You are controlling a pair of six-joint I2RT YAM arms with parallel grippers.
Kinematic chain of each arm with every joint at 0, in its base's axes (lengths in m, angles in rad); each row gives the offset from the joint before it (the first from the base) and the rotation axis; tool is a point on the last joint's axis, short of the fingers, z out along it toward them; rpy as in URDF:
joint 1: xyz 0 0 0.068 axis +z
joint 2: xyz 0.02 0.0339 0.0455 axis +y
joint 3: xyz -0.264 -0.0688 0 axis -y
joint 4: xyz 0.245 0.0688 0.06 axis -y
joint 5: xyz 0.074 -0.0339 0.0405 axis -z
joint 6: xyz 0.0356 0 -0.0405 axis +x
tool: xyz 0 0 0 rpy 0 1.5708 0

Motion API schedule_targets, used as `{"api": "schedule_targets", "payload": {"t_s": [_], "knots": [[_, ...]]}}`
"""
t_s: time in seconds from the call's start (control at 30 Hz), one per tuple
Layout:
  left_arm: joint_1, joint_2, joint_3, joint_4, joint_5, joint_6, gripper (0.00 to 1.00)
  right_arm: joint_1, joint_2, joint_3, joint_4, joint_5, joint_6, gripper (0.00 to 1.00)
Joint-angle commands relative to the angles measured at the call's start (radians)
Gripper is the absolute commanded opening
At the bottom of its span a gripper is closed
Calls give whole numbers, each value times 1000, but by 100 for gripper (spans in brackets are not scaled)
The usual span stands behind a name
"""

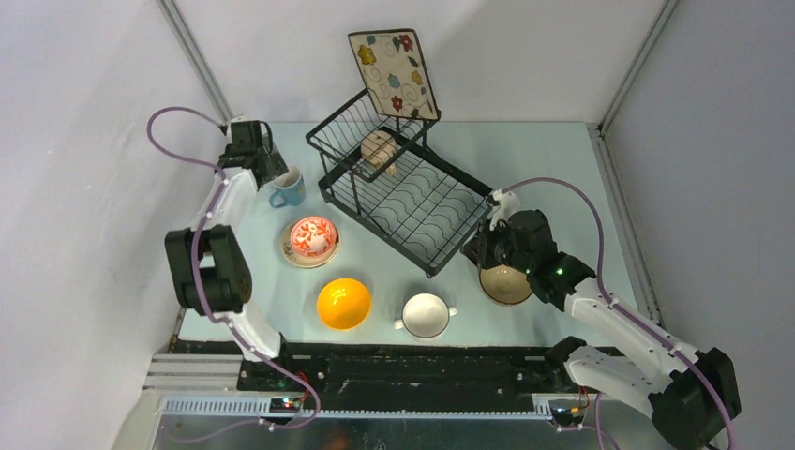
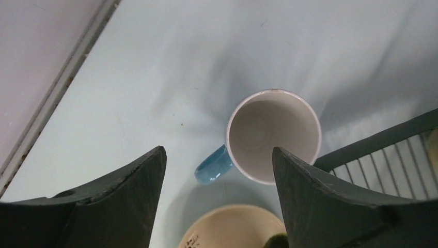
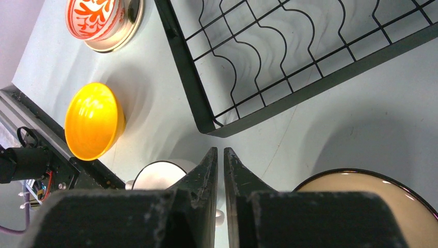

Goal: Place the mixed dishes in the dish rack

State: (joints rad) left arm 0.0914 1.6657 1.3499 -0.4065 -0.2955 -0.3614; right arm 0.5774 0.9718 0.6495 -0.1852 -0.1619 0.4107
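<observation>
While the left pincer (image 2: 218, 150) hangs spread, the blue mug (image 2: 274, 135) stands just beyond its tips.

Your pale blue table (image 1: 553, 159) carries the black wire dish rack (image 1: 422, 211) at its far middle, with the blue mug (image 1: 291, 190) upright just left of it. Nearer you, from left to right, sit the cream round plate (image 1: 291, 254), the orange-yellow bowl (image 1: 343, 303), the white two-handled bowl (image 1: 426, 315) and the tan bowl (image 1: 504, 284).
</observation>
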Motion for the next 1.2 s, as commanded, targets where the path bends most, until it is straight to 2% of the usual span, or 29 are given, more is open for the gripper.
{"api": "schedule_targets", "payload": {"t_s": [0.0, 0.23, 0.3, 0.37, 0.43, 0.47, 0.5, 0.53, 0.63, 0.77, 0.97, 1.17], "knots": [[29, 105, 104, -56, 94, 83, 80, -2, -32, -5, 25, 0, -7, 11], [35, 262, 199, -78, 88, 99, 78, -2, -31, -5, 28, 8, -11, 11], [38, 292, 214, -78, 94, 98, 73, -2, -30, -5, 27, 11, -12, 11], [40, 307, 220, -71, 98, 95, 60, -3, -27, -5, 30, 14, -12, 11], [42, 292, 194, -31, 74, 85, 28, -2, -25, -5, 32, 13, -12, 11], [41, 264, 158, -12, 71, 83, 19, -1, -25, -5, 33, 13, -11, 11], [41, 247, 140, 22, 53, 78, 5, -2, -25, -5, 32, 12, -10, 11], [42, 205, 100, 39, 42, 70, 2, 0, -26, -5, 32, 11, -10, 11], [42, 106, -6, 110, -14, 48, 0, 2, -27, -5, 32, 5, -8, 11], [42, -98, -147, 169, -68, -19, 0, 8, -36, -5, 24, 10, -10, 11], [42, -403, -363, 281, -39, -153, 0, 9, -43, -5, 26, -4, -6, 11], [40, -667, -445, 274, 54, -297, 0, 14, -61, -5, 20, -26, 0, 11]]}}
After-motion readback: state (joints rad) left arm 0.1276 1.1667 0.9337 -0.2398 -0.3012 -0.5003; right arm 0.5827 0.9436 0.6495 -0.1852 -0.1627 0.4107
